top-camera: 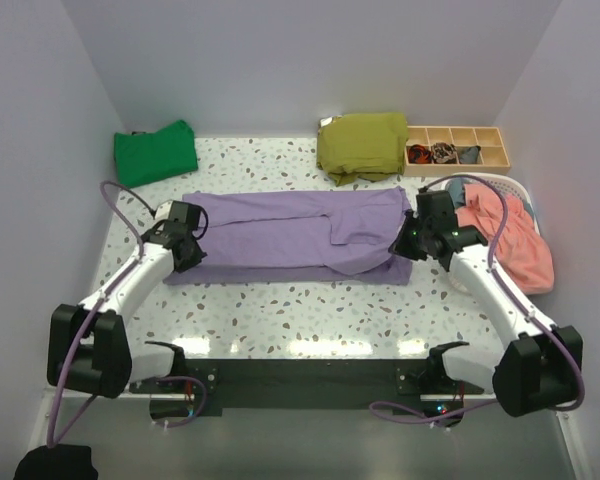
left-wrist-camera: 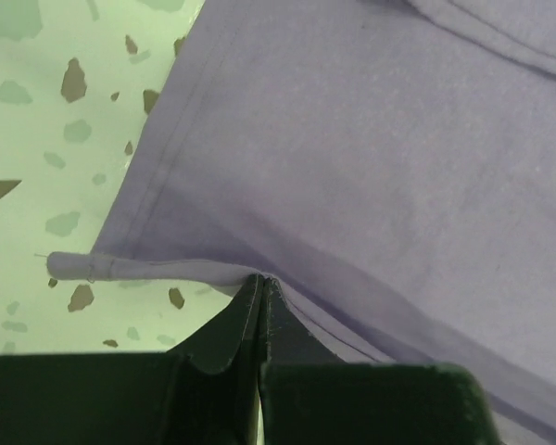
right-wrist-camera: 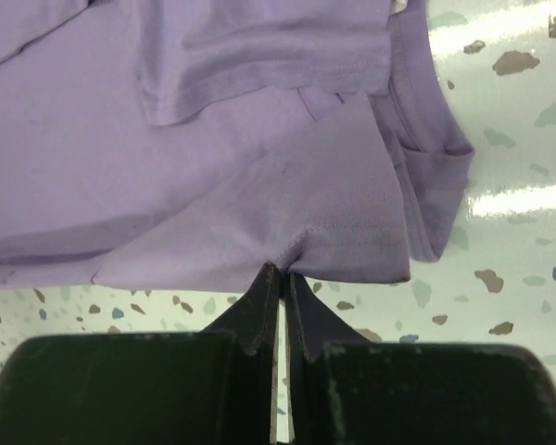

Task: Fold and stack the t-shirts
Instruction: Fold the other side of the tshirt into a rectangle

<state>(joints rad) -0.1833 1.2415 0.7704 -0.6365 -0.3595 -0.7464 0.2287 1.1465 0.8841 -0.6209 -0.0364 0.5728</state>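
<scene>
Our left gripper [left-wrist-camera: 261, 286] & right gripper [right-wrist-camera: 283, 276] each clamp the near edge of the lavender-purple cotton t-shirt [top-camera: 280, 230], lying across the middle of the speckled surface [top-camera: 310, 310]. We should lift both ends evenly, cloth taut, so the fold lands straight.

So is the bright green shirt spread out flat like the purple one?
No, the green t-shirt sits folded in a bundle in the far left corner.

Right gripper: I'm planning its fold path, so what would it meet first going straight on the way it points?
The purple shirt. The right gripper is shut on a fold of its edge, and more of that shirt lies flat straight ahead; nothing else seems in that line, though depth is unclear.
</scene>
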